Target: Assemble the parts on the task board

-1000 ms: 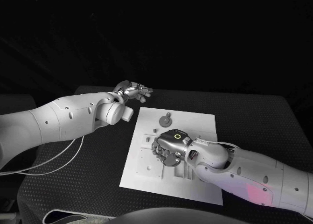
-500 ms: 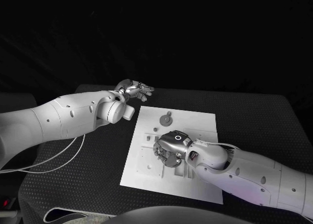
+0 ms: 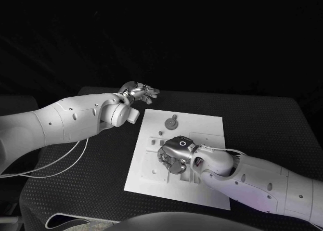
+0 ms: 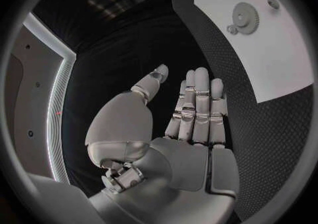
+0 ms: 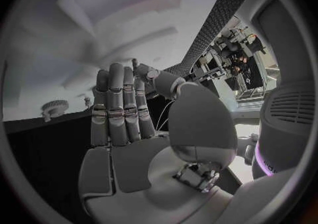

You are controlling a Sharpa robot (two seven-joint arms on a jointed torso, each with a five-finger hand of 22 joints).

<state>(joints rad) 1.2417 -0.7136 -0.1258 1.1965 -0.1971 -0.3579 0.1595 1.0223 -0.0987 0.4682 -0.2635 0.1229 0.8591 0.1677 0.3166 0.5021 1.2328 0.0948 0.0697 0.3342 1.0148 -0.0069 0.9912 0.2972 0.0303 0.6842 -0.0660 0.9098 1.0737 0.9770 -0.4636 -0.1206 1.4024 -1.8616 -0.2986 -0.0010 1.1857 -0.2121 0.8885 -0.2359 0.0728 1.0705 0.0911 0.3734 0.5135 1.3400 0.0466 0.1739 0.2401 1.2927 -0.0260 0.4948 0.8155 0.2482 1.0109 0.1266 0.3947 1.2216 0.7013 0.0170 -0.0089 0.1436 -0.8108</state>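
Observation:
The white task board (image 3: 204,126) lies in the middle of the table. A round gear part (image 3: 172,124) sits on its far half, also seen in the left wrist view as the gear (image 4: 246,11) on the board (image 4: 278,54) with small pegs beside it. My right hand (image 3: 175,154) hovers low over the board's middle and hides the parts under it. In the right wrist view this hand (image 5: 132,128) has straight fingers and holds a small part, with the board (image 5: 99,23) and gear (image 5: 55,107) beyond. My left hand (image 3: 138,91) is raised off the board's far left corner, and its fingers (image 4: 197,102) are stretched out with nothing in them.
Black table surface (image 3: 265,120) surrounds the board. Small parts (image 3: 161,133) and raised slots lie on the board's left half. A white cable (image 3: 64,163) loops on the table under my left arm.
My right hand has shifted slightly toward the board's left and near side, turning a little. The left hand has stayed where it was.

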